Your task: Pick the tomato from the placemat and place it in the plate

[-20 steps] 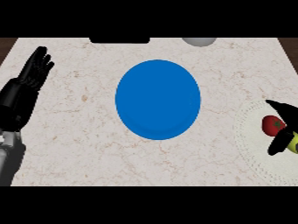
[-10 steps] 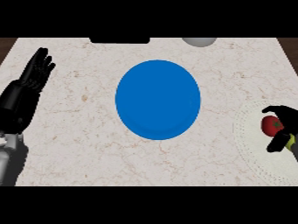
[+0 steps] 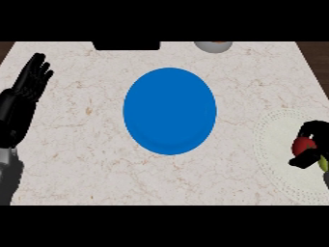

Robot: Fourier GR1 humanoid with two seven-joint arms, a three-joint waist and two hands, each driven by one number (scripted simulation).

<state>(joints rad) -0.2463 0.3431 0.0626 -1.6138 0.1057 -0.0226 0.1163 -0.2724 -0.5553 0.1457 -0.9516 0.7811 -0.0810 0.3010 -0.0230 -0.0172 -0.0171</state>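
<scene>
head view: right hand [image 3: 322, 140] curled round glossy red tomato [image 3: 305, 144] over lacy placemat [image 3: 277, 144]

the light is even and fairly bright across the marble counter [image 3: 74, 140], with no clear source and no glare on the stone. the blue plate [image 3: 170, 111] is flat in tone, with only a slightly darker band along its lower rim. hardly any cast shadows show; the black right hand [image 3: 322, 142] and the left hand [image 3: 24, 94] read as dark shapes with little inner detail. the counter's side edges slant inward toward its far edge. fine detail is soft throughout.
</scene>
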